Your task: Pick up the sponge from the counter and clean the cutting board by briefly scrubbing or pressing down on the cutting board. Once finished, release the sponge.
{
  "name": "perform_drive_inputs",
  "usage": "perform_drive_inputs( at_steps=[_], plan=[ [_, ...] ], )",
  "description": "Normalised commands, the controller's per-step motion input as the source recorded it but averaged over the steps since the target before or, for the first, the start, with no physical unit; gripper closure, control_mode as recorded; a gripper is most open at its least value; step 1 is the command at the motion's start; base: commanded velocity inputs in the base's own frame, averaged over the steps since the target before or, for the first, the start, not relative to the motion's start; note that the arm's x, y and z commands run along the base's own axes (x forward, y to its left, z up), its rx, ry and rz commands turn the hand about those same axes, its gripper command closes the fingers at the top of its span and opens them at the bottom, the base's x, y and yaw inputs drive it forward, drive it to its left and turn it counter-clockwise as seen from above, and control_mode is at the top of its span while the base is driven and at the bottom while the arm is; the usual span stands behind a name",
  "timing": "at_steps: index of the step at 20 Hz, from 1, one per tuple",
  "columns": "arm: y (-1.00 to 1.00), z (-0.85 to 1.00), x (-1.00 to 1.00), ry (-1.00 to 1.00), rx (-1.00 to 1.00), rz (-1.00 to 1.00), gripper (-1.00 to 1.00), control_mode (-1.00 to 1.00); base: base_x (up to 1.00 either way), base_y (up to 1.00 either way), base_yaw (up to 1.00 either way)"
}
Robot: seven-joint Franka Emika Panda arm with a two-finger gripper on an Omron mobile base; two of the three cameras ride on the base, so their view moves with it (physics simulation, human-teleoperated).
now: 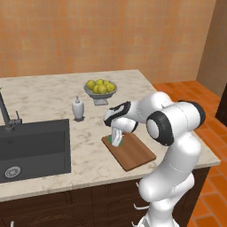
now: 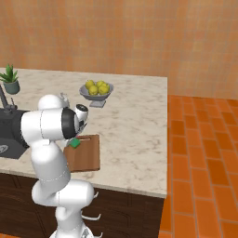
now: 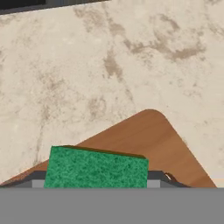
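Note:
The green sponge [image 3: 96,168] lies flat on the far-left corner of the brown cutting board [image 3: 153,135], held between my gripper's [image 3: 96,183] two fingertips, which press its short sides. From the left base view my gripper [image 1: 116,141] points straight down onto the cutting board's [image 1: 133,154] far end, with a sliver of the sponge [image 1: 121,142] showing beside it. In the right base view the sponge [image 2: 73,144] peeks out from under my arm at the cutting board's [image 2: 87,155] far-left corner. The board rests on the beige counter [image 1: 44,95] near its front edge.
A grey bowl of lemons [image 1: 100,91] stands behind the board, with a white soap dispenser [image 1: 78,108] to its left. The dark sink [image 1: 31,148] and its faucet [image 1: 6,114] lie further left. A potted plant [image 2: 10,79] sits at the back. The counter ends just right of the board.

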Motion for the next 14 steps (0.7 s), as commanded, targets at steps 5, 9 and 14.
perform_drive_inputs(
  at_steps=[5,9,14],
  plan=[
    [-0.10,0.00,0.55,-0.04,-0.01,-0.01,1.00,-1.00,0.00,0.00,0.00],
    [-0.92,0.00,0.00,0.00,0.02,-0.05,1.00,-1.00,0.00,0.00,0.00],
    [-1.00,0.09,0.04,0.01,0.00,0.00,1.00,-1.00,0.00,0.00,0.00]
  ],
)
